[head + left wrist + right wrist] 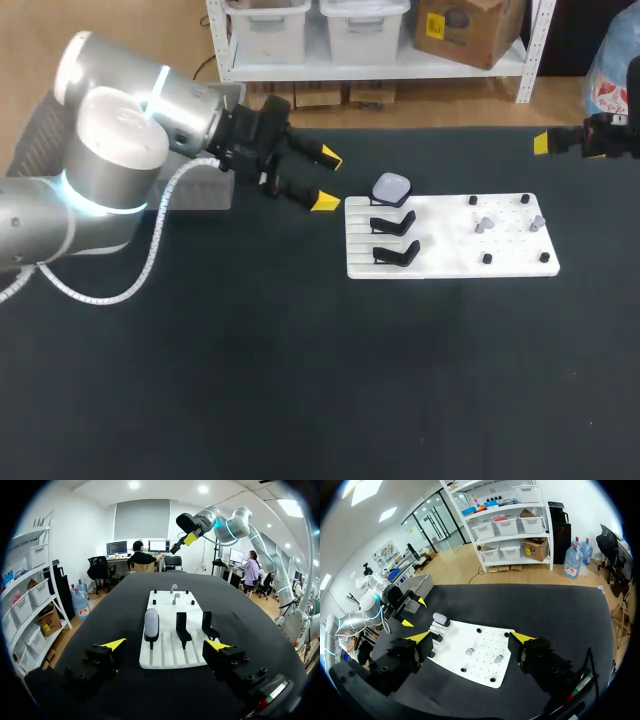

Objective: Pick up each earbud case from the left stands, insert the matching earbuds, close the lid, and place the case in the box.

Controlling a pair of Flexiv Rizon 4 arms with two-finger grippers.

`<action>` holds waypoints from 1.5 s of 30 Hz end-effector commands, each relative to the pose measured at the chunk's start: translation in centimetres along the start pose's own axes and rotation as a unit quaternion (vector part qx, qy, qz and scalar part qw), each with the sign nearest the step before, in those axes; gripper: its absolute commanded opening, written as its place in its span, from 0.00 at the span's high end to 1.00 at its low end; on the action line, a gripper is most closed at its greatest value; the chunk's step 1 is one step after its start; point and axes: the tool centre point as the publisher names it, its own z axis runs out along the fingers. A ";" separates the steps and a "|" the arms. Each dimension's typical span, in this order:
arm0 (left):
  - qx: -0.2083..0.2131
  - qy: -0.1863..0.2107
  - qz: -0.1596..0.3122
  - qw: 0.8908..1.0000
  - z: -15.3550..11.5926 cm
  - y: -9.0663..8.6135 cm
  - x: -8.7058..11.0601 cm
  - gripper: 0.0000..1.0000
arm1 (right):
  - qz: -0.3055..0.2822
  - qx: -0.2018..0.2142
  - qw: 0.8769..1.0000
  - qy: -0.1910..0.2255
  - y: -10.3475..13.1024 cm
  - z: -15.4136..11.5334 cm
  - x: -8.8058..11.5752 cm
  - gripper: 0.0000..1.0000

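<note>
One lilac earbud case (392, 187) rests on the farthest of three black stands at the left end of the white board (510, 262). The other two stands (394, 222) (397, 252) are empty. Two pale earbuds (485, 224) (537, 221) stand among black pegs on the board's right half. My left gripper (327, 178) hovers open just left of the board. In its wrist view the left gripper (166, 645) has the case (151, 622) ahead of it. My right gripper (470, 637) stands open, high off the board's far right corner, and holds nothing.
A grey box (196, 187) sits at the back left of the black table, partly behind my left arm. In the right wrist view the box (417, 585) lies beyond the left gripper (413, 612).
</note>
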 end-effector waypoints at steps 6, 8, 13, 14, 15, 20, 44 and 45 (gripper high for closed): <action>-0.011 0.003 -0.004 1.000 2.1 0.7 0.1 0.22 | 0.000 0.000 1.000 0.000 0.0 0.0 0.0 0.00; -0.012 0.003 -0.006 1.000 2.5 1.0 0.1 0.18 | 0.000 0.000 1.000 0.000 0.0 0.0 0.0 0.00; -0.015 0.005 -0.010 1.000 3.2 1.7 0.1 0.02 | 0.000 0.000 1.000 0.000 0.0 0.0 0.0 0.00; -0.015 0.005 -0.011 1.000 3.4 1.8 0.0 0.01 | 0.000 0.000 1.000 0.000 0.0 0.0 0.0 0.00; -0.014 0.005 -0.011 1.000 3.5 1.9 0.0 0.02 | 0.000 0.000 1.000 0.000 0.0 0.0 0.0 0.00; -0.010 0.002 -0.009 1.000 4.3 2.5 -0.1 0.13 | 0.000 0.000 1.000 0.000 0.0 0.0 0.0 0.00; 0.001 -0.005 -0.012 1.000 6.8 2.8 0.2 0.29 | 0.000 0.000 1.000 0.000 0.0 0.0 0.0 0.00; 0.001 -0.005 -0.012 1.000 6.9 2.8 0.2 0.29 | 0.000 0.000 1.000 0.000 0.0 0.0 0.0 0.00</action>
